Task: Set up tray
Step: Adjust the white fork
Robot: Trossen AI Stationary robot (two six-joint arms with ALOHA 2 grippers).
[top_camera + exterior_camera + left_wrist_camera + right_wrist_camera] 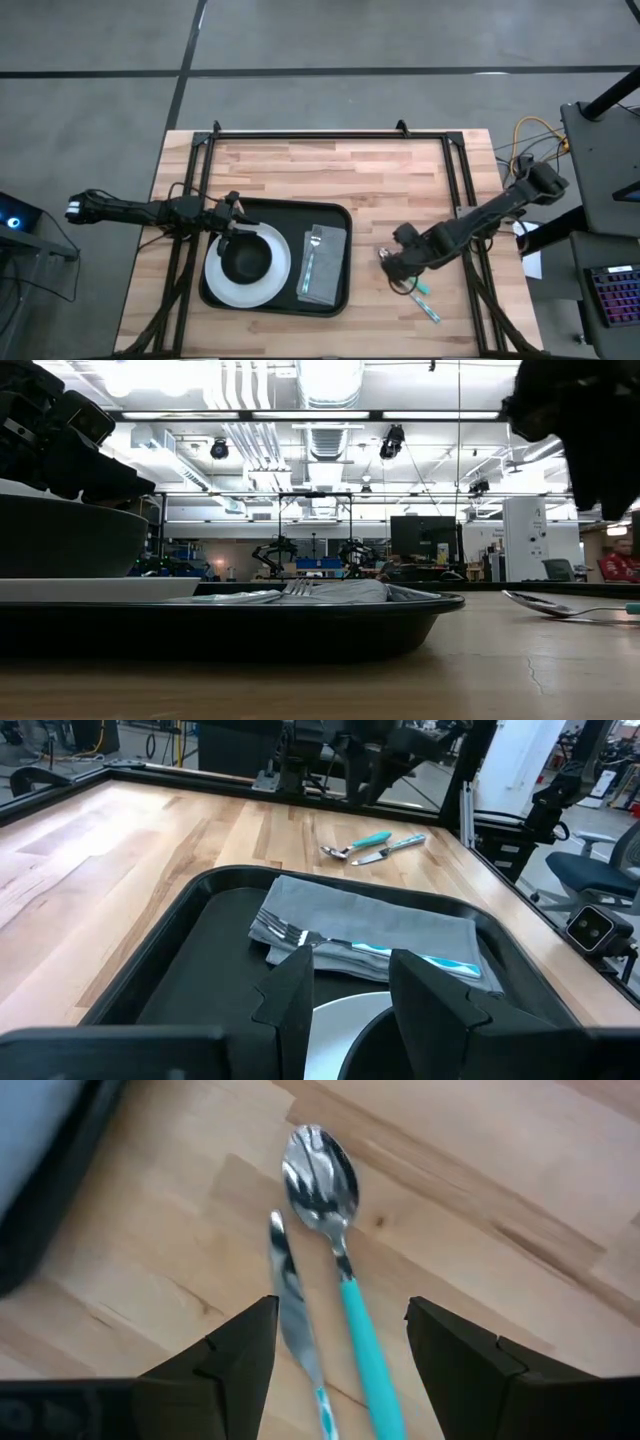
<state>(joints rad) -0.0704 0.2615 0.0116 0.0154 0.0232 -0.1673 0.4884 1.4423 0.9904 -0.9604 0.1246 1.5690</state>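
The black tray [335, 220] lies on the wooden table. It holds a white plate [275, 280] with a black bowl [246, 262] on it, and a grey napkin [325, 270] with a teal-handled fork [309, 262] on top. A teal-handled spoon [322, 1175] and a knife [292, 1305] lie side by side on the table, right of the tray. My right gripper [340, 1370] hangs open above their handles, pointing down, with a finger on either side and touching nothing. My left gripper [350, 1000] stands open over the tray's far left corner, by the bowl.
A black frame [330, 133] runs along the table's far edge and down both sides. Bare wood [330, 170] lies between the tray and the far edge. Desks and equipment stand off the table's right side [600, 150].
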